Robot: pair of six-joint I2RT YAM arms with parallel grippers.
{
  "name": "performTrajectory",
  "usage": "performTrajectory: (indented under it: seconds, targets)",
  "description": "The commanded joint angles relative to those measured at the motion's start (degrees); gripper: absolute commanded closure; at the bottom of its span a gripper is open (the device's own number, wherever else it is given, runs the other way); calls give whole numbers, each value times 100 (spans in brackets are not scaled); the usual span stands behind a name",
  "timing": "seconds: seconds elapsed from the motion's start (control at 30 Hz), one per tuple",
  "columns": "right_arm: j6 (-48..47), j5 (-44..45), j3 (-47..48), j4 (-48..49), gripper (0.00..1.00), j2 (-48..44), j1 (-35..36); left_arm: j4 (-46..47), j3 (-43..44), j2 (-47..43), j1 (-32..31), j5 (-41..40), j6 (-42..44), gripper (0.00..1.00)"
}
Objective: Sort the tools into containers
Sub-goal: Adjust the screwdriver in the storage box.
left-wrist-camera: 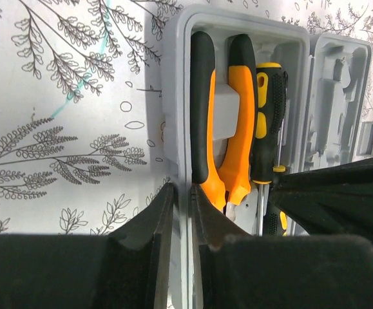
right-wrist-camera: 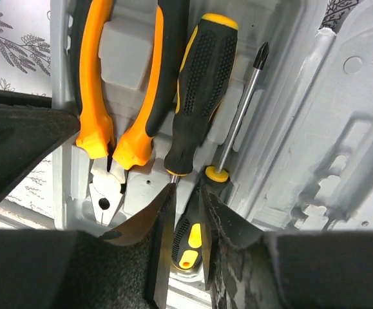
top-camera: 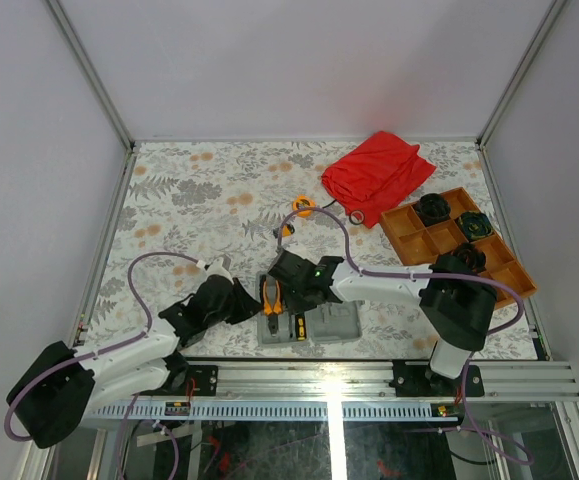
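The grey case lies open near the front edge as two trays, a left tray (top-camera: 269, 335) and a right tray (top-camera: 337, 322). The left tray (left-wrist-camera: 173, 77) holds orange-handled pliers (left-wrist-camera: 221, 116) and a black-yellow screwdriver (left-wrist-camera: 267, 122). My left gripper (left-wrist-camera: 183, 209) is shut on that tray's left wall. My right gripper (right-wrist-camera: 186, 206) is over the same tray, part open around the handle of a second screwdriver (right-wrist-camera: 189, 243) that lies beside the first screwdriver (right-wrist-camera: 202, 84) and the pliers (right-wrist-camera: 128, 96). An orange tape measure (top-camera: 304, 207) and a tiny orange-black piece (top-camera: 287, 229) lie on the table farther back.
A red cloth (top-camera: 379, 170) lies at the back right. An orange-brown divided tray (top-camera: 406, 228) with black round parts stands at the right. The table has a floral cover (top-camera: 189, 200). The empty right tray (left-wrist-camera: 341, 109) lies beside the filled one.
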Motion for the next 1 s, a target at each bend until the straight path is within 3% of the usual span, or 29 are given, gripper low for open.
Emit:
performTrajectory:
  seconds: [0.0, 0.13, 0.37, 0.97]
  targets:
    - [-82, -219, 7, 97, 73, 170, -78, -434, -189, -182, -398, 185, -413, 100]
    - [-142, -181, 30, 51, 77, -14, -82, -622, -220, -362, -539, 26, -503, 100]
    - [-194, -74, 107, -53, 75, -435, -81, -806, -212, -575, -535, -113, -513, 99]
    - [-314, -462, 407, -235, 81, 421, -101, -753, -121, -394, -540, -121, -471, 98]
